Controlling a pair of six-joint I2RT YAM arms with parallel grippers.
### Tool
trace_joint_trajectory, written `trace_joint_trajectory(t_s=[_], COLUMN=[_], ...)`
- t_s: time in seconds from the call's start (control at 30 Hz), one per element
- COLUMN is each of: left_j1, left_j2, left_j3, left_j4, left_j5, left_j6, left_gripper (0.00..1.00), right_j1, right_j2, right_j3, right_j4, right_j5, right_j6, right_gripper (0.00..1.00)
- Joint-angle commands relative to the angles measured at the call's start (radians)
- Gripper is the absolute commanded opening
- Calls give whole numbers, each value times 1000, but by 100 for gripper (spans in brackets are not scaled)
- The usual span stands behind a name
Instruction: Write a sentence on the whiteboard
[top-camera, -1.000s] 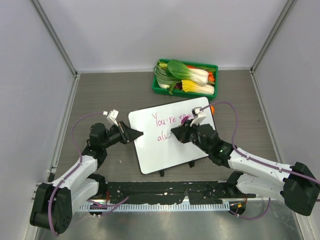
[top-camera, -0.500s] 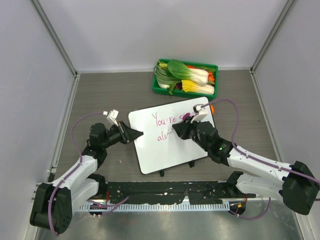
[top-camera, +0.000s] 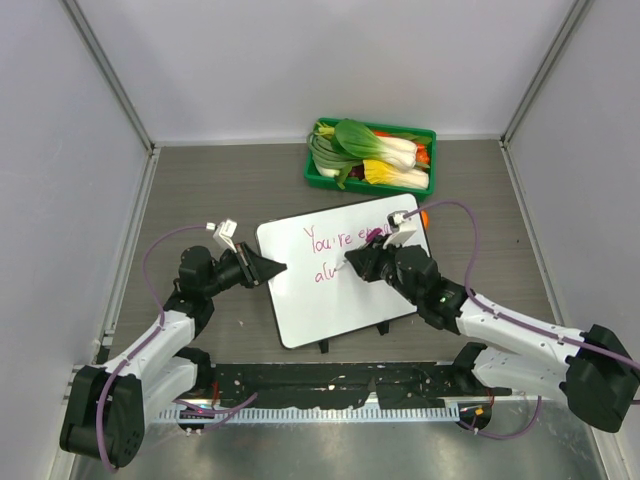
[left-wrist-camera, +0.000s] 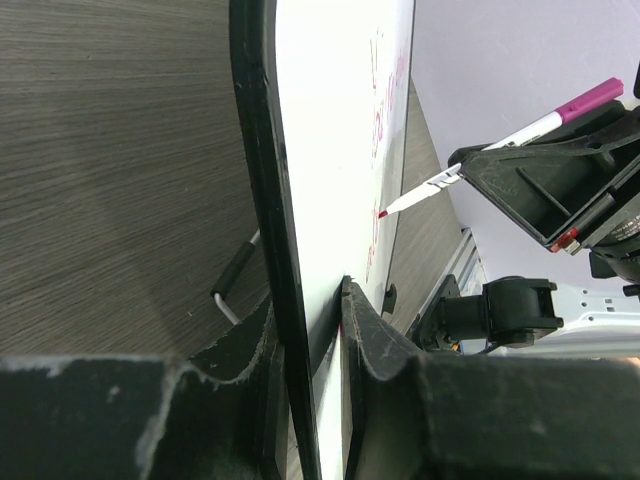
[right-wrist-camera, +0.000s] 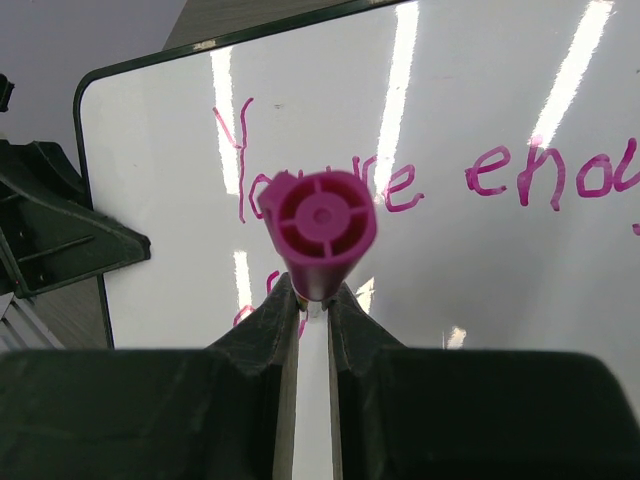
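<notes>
Large white rectangular whiteboard with thin black rim (top-camera: 335, 305) stands propped up at a tilt on the grey wood-grain table (top-camera: 200, 190) between the arms. The left gripper (top-camera: 277, 267) pinches its left edge, probably to stop it sliding. The right gripper (right-wrist-camera: 312, 298) jaws clamp a slim white marker with magenta cap (left-wrist-camera: 500, 140), tip angled at the second line of the pink handwritten sentence (top-camera: 338, 240), which looks unfinished.

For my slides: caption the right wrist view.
Right gripper clamps a magenta-ended marker; beyond, pink handwriting on the black-rimmed whiteboard.
</notes>
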Motion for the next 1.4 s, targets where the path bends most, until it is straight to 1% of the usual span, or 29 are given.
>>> trace_joint_trajectory(t_s=[0.0, 0.53, 1.13, 1.37], left_j1=[2, 0, -1, -1], left_j2=[23, 17, 19, 19], left_j3=[-12, -12, -11, -9], left_j4=[-93, -98, -98, -99], left_j5=[-127, -133, -130, -133], left_j6=[189, 190, 190, 192], left_gripper=[0, 0, 0, 0], right_j1=[-2, -2, -4, -4], right_j2=[-15, -29, 14, 4], right_j3=[-35, -40, 72, 81], right_j4=[-45, -72, -83, -80], right_j5=[0, 17, 98, 73], right_j6=[-1, -7, -47, -48], right_gripper=[1, 1, 1, 1])
